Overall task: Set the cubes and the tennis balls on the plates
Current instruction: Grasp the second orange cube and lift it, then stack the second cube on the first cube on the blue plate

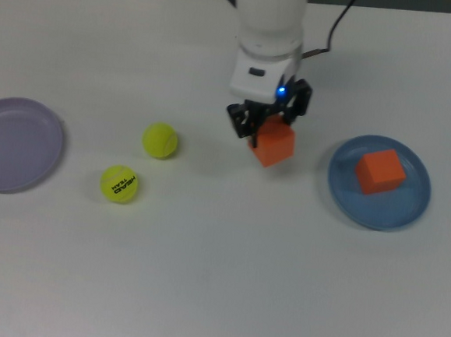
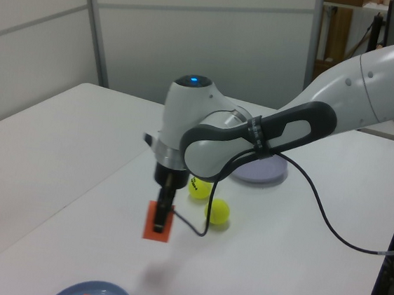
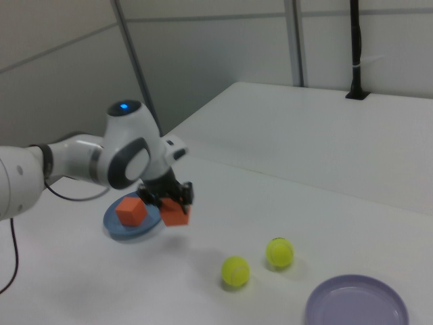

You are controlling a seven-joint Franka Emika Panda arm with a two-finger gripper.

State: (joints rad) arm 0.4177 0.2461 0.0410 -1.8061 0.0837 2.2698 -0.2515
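One orange cube (image 1: pixel 273 145) hangs above the white table (image 1: pixel 217 277), clamped between the closed fingers of the gripper (image 1: pixel 265 126), near the blue plate (image 1: pixel 340 195), on the top view's left of it. That plate carries the second orange cube (image 1: pixel 380 170). Well apart from it lie the plain tennis ball (image 1: pixel 160 141), the lettered tennis ball (image 1: pixel 119 184) and the lavender plate (image 1: pixel 16 144).

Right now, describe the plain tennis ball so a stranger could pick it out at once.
On the white table, in the top view, look between the lavender plate and the claw. Two tennis balls lie there; the plain tennis ball is nearer the claw and lacks the black lettering.
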